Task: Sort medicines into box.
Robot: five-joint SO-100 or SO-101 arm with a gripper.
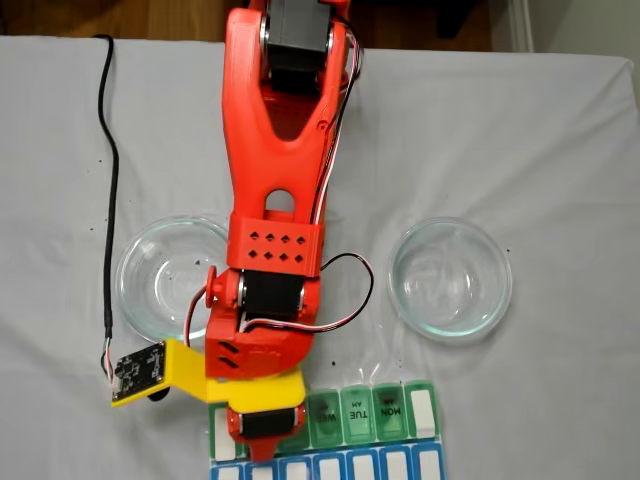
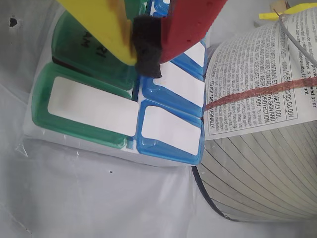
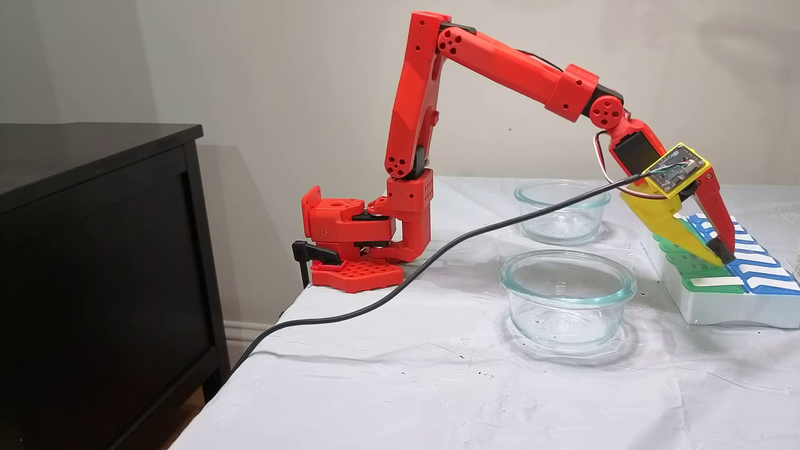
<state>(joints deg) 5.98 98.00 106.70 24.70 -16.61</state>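
The box [image 1: 372, 415] is a flat pill organizer with a row of green lids and a row of blue ones, lying at the near table edge in a fixed view. It also appears in the wrist view [image 2: 89, 106] and in the other fixed view [image 3: 719, 306]. My gripper [image 2: 147, 54] has a yellow finger and a red finger, and their black pads are pressed together. It hovers tip-down just over the seam between the green and blue rows [image 3: 722, 256], under the arm [image 1: 260, 452]. The medicines are out of view.
Two round clear glass dishes stand behind the box, one on the left [image 1: 130, 275] and one on the right [image 1: 500, 275]. A printed cylindrical container [image 2: 262, 124] sits right beside the box's long blue side. A black cable [image 3: 387, 294] trails across the white cloth. A black cabinet [image 3: 94, 250] stands off the table.
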